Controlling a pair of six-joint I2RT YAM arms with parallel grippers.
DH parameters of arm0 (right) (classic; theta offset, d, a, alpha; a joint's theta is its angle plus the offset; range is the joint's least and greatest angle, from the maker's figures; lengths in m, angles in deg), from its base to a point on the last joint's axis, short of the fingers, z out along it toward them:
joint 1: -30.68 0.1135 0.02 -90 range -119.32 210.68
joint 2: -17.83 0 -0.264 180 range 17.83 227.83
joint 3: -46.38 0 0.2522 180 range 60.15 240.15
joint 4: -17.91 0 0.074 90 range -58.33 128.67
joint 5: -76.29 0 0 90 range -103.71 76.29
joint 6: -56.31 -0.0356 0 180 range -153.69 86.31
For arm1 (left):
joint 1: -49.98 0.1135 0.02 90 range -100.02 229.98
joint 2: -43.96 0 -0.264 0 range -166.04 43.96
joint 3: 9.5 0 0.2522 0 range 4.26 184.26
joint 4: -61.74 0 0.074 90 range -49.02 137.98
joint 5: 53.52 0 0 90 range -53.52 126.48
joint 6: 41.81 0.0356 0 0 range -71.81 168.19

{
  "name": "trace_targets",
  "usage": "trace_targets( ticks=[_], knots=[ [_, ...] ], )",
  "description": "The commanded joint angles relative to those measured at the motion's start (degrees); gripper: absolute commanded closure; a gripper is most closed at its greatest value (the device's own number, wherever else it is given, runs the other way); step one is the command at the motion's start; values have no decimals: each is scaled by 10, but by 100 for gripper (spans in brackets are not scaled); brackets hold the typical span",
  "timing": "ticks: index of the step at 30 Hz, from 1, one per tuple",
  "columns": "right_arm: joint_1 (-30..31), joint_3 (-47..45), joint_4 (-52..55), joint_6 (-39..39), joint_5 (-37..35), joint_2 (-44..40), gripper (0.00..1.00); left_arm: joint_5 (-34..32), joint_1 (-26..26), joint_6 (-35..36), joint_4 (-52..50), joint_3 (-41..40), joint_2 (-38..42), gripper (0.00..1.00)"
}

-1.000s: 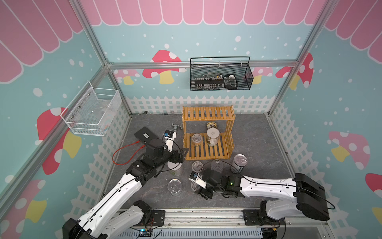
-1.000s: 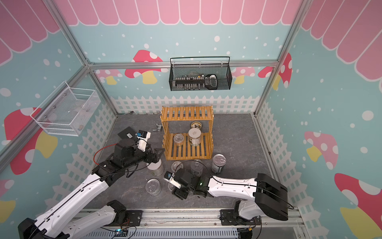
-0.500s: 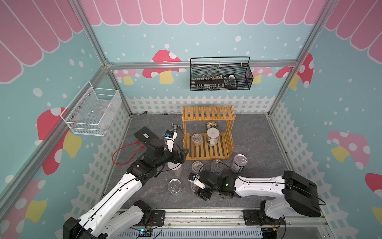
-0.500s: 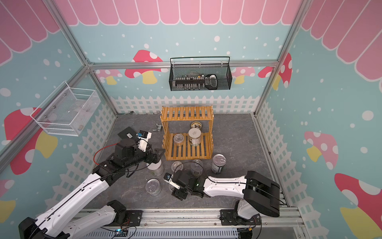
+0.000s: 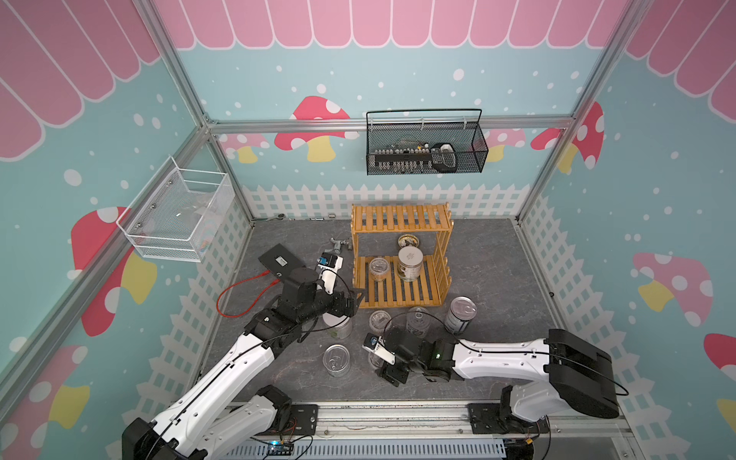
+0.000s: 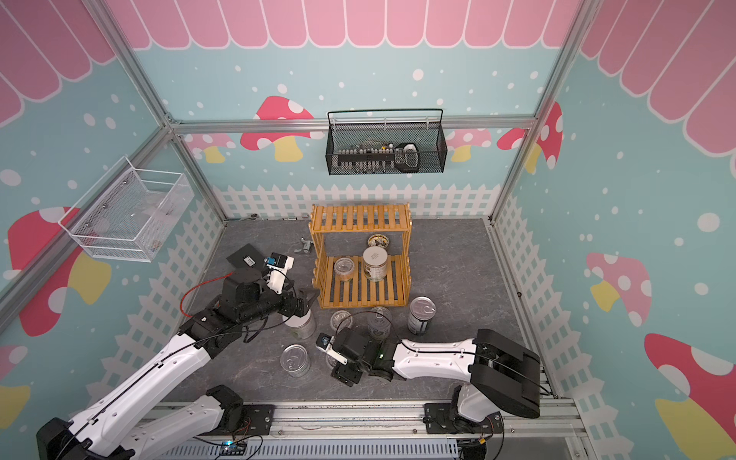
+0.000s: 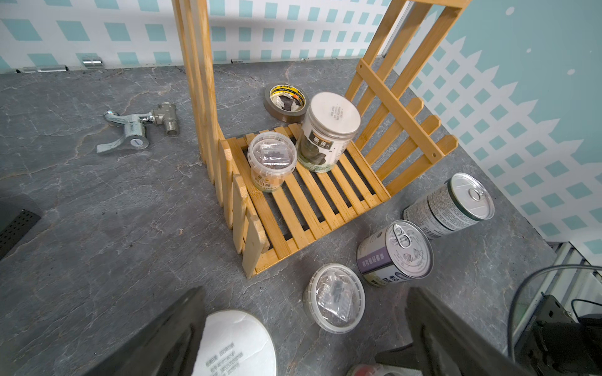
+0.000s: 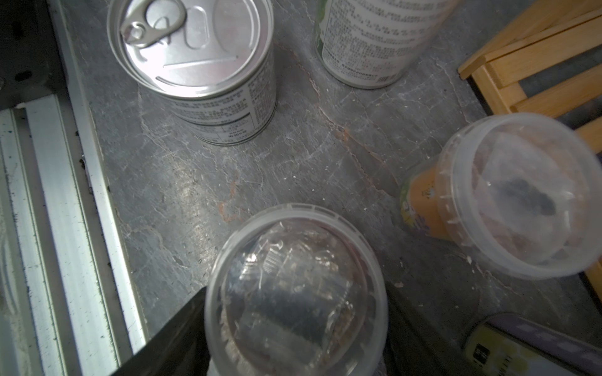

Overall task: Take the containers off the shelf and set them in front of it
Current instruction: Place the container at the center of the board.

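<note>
Looking down, in both top views, on the slatted wooden shelf (image 5: 400,217) (image 6: 360,217) carrying a white-lidded jar (image 5: 410,263) and a clear plastic jar (image 5: 378,267) on its lower tier, pull-tab tins (image 5: 460,314) standing on the counter (image 5: 490,278) just in front. Resolving, in the left wrist view and both top views, a tape roll (image 7: 286,101) under the upper tier. Holding the left end effector (image 7: 306,291) wide apart and empty above a second white-lidded jar (image 7: 234,345). Straddling a small clear jar (image 8: 296,286) with the right end effector (image 8: 298,294); not telling whether clamped or loose.
</note>
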Motion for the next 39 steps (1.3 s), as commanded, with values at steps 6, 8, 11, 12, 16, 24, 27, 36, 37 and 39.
trace_targets(
  ticks=[6,8,11,12,16,24,27,36,37,39],
  knots=[
    [-4,-12,24,1,-9,-17,20,31,1,6,2,-2,-4,1],
    [-6,-10,23,1,-7,-24,20,32,2,5,1,-2,-4,1],
    [-6,-9,24,3,-8,-25,17,32,1,5,2,-1,-5,1],
    [-8,-8,26,4,-9,-25,17,32,1,5,2,-1,-6,1],
    [-9,-3,34,6,-13,-34,15,34,-1,5,3,0,-4,1],
    [-10,23,25,14,11,-37,6,33,-1,7,1,-1,-4,1],
    [-10,33,17,14,-3,-30,3,32,-1,7,1,-2,-4,1],
    [-10,73,8,8,-28,31,5,33,-1,12,1,1,-4,1],
    [-10,75,9,9,-27,36,7,33,-1,11,2,1,-4,1],
    [-10,76,9,10,-27,42,12,32,-1,12,1,0,-3,1]
  ],
)
